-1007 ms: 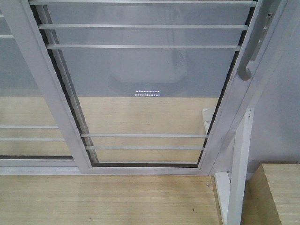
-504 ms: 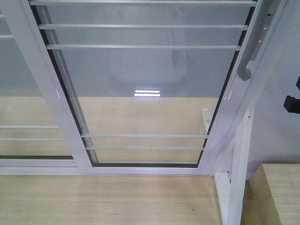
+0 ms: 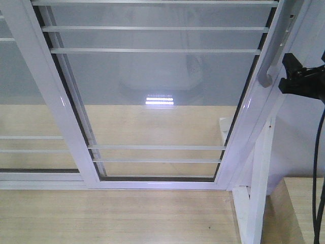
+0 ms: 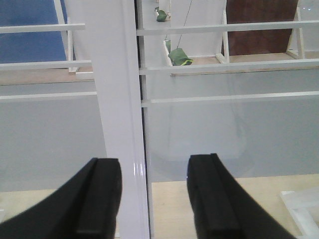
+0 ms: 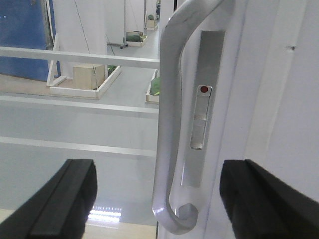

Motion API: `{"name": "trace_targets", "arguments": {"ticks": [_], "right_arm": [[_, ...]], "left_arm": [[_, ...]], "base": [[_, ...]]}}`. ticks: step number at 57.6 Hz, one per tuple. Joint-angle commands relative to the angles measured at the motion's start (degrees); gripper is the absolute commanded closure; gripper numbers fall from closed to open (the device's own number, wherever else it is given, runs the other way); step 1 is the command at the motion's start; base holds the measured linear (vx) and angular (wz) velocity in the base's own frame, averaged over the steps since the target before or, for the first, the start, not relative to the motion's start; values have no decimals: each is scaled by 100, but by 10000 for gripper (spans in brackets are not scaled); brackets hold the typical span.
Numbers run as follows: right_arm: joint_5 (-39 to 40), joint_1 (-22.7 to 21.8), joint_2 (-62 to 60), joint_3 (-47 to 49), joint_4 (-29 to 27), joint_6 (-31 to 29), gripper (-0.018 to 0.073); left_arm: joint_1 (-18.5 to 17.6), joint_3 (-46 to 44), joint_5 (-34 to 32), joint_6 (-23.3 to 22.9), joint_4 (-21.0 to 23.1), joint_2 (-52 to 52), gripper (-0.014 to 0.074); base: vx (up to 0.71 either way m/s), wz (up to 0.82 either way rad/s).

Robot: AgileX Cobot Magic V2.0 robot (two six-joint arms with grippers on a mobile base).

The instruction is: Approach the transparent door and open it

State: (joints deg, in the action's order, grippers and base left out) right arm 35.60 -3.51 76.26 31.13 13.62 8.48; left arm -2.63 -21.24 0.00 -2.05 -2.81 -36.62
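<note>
Hovering just right of the handle (image 3: 268,61), the right fingers (image 3: 292,61) are showing as a black shape at the front view's right edge, with a dark cable (image 3: 317,152) hanging down below them. The handle is sitting on the right-hand upright of the door (image 3: 152,91), a clear glass panel in a white frame that is filling most of that view. Thin white bars are crossing the glass above and below the level of the handle's lower end. Far left of the handle, a second barred panel (image 3: 25,101) is overlapping the door's other upright. Below the handle, a white post (image 3: 259,188) is standing on the wooden floor (image 3: 111,213), and a wooden box (image 3: 299,208) is sitting just right of that post.

From the right wrist, the handle is rising as a curved grey bar between the two right fingers. They are standing wide apart, one to each side of its hooked lower end, gripping nothing. Just right of the handle, a grey lock plate (image 5: 202,119) is lying flat on the frame, with a red dot showing near the top of its slot.

The left fingers (image 4: 97,199) are likewise standing open and holding nothing. They are facing a white upright (image 4: 119,99) that is running down between them, with barred glass on both sides of it.
</note>
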Motion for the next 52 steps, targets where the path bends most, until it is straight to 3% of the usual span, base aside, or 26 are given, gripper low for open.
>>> {"name": "trace_targets", "arguments": {"ticks": [1, 36, 43, 52], "right_arm": [[676, 0, 296, 553, 75, 15, -8], [335, 0, 2543, 3035, 123, 63, -3], [355, 47, 2647, 3124, 130, 318, 29], [382, 214, 2745, 3137, 122, 216, 122]], "left_arm": [[-25, -200, -510, -34, 13, -11, 150], [-25, -200, -499, -34, 13, -11, 150], [-25, -200, -499, -34, 13, -11, 150], [-25, -200, -499, -34, 13, -11, 150]], "base": [[0, 0], [0, 0], [0, 0], [0, 0]]}}
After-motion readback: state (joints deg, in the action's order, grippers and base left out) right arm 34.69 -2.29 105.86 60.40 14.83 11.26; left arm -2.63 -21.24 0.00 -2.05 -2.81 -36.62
